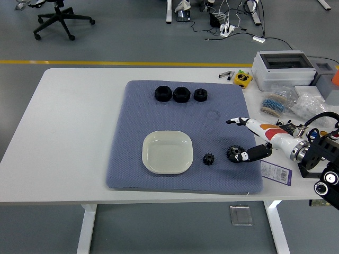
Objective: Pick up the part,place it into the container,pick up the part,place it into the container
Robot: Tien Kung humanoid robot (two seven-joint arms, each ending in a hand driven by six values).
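Note:
Two small black gear parts lie on the blue-grey mat (pixel 159 111): one gear (pixel 208 158) just right of the dish, another gear (pixel 233 153) further right. The container is a cream square dish (pixel 167 152) on the mat's front middle, with nothing in it. My right hand (pixel 249 138) reaches in from the right at the second gear. Its fingers are spread, a white finger (pixel 238 121) pointing left above and a black thumb (pixel 249 155) held over the gear's front edge. It holds nothing. The left arm is out of view.
Three black hex nuts (pixel 180 94) sit in a row at the mat's back. At the table's right are a grey box (pixel 285 67), a yellow tape measure (pixel 242 79), plastic bags of parts (pixel 286 103) and a purple label (pixel 276 171).

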